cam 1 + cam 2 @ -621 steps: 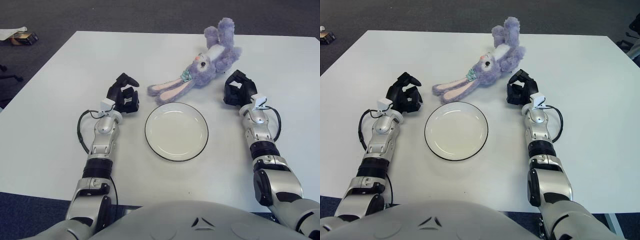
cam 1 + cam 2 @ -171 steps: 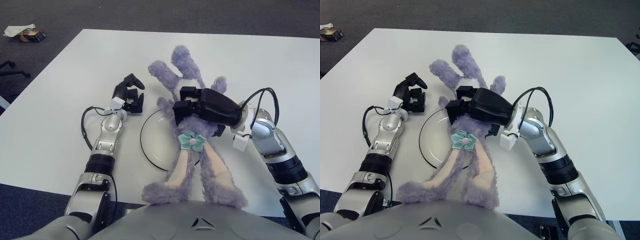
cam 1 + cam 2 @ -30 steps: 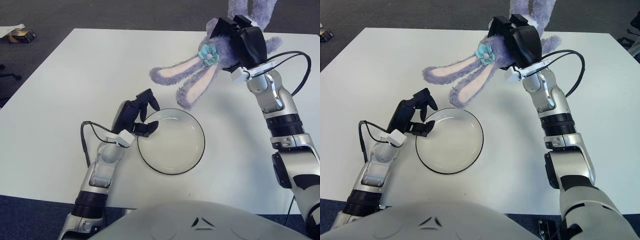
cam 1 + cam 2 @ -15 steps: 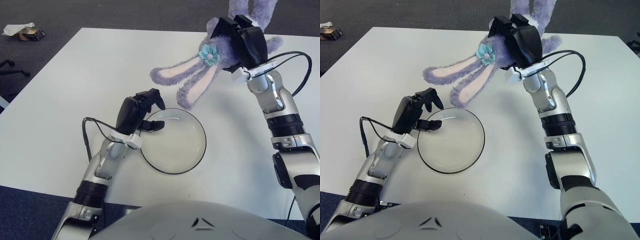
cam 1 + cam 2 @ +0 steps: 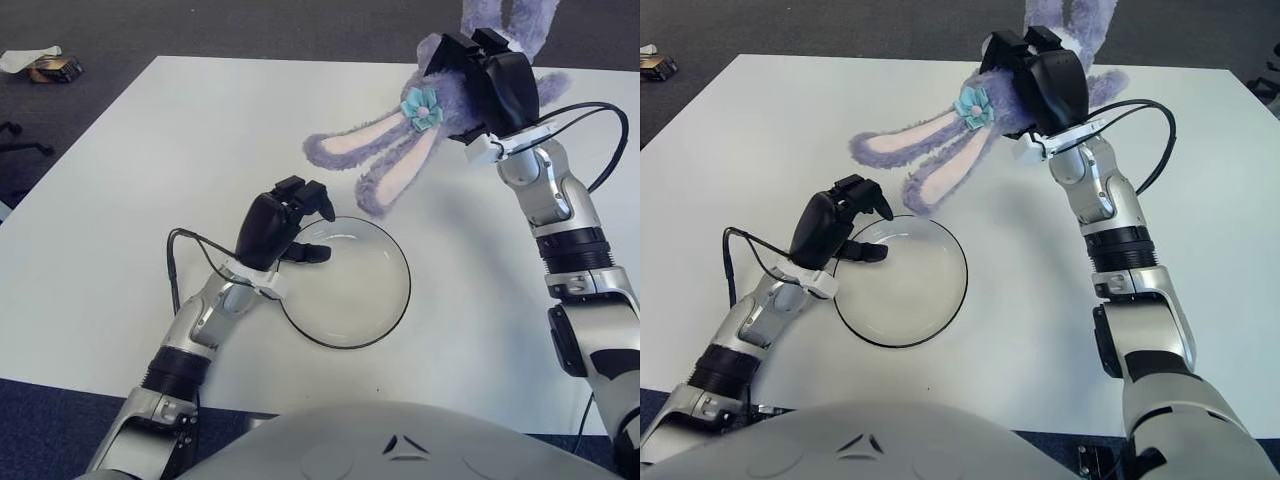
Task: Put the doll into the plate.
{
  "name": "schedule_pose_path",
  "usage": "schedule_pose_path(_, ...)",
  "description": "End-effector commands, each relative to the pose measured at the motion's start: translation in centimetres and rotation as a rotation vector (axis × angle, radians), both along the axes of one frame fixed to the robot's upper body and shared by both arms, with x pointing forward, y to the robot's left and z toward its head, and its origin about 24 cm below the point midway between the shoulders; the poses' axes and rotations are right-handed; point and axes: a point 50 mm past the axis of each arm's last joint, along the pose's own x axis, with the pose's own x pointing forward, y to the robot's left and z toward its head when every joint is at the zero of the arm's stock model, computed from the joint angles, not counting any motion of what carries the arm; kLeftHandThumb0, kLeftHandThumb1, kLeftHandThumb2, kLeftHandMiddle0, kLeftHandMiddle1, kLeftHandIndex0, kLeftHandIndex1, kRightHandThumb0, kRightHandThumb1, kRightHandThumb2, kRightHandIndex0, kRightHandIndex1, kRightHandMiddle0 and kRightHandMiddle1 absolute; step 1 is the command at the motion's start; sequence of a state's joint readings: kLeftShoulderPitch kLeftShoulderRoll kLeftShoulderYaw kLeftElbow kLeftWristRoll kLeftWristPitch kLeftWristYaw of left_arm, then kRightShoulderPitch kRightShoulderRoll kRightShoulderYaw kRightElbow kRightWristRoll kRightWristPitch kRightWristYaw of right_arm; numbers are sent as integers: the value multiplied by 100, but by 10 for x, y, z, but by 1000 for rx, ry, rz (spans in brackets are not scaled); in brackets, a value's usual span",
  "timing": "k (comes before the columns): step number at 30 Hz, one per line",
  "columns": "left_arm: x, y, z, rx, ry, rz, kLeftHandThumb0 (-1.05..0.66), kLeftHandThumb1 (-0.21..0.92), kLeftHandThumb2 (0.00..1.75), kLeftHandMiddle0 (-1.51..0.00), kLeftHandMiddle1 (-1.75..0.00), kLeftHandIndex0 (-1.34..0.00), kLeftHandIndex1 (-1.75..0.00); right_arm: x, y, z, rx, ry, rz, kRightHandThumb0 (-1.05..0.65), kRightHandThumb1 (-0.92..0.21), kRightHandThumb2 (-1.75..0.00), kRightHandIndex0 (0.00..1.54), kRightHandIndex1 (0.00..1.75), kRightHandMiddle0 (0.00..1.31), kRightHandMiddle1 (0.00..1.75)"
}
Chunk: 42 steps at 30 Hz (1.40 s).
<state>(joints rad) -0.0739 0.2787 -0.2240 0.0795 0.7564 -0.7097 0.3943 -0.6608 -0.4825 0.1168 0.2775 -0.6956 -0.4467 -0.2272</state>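
A purple plush rabbit doll [image 5: 400,150] with long pink-lined ears and a teal flower hangs in the air over the far right of the table. My right hand [image 5: 480,75] is shut on its body, and the ears droop toward the plate. The white plate [image 5: 346,283] with a dark rim lies on the table below and left of the doll. My left hand [image 5: 285,220] hovers over the plate's left rim with fingers curled and nothing in them.
The white table [image 5: 150,170] spreads wide on all sides of the plate. A small box [image 5: 50,68] lies on the dark floor at far left. A black cable [image 5: 180,262] loops off my left wrist.
My left hand has moved to the right, over the plate's left rim. The doll has been lifted high in my right hand.
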Motion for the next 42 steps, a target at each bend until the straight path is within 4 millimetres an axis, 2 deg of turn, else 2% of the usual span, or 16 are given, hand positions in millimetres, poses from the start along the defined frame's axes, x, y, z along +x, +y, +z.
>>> schedule_pose_path(1,-1,-3,-12,-2,36,-12,-1,38,121,-55,-162,-42,-175,0,1,7,-1,-23,4,0,7,-175,87,175,71,172)
schedule_pose_path(7,4,-7,-11,11,15,-41,-1,44,112,-48,-158,-44,-175,-1,1,6,9,-23,22,0,6,-175,87,175,70,173)
schedule_pose_path(18,10,-11,-12,40,21,-45,-1,49,105,-43,-154,-45,-175,0,1,5,1,-19,27,0,5,-172,86,175,70,171)
schedule_pose_path(42,32,-26,-10,166,7,-27,-1,56,94,-42,-149,-41,-175,0,-2,3,7,-1,29,0,2,-170,84,175,65,174)
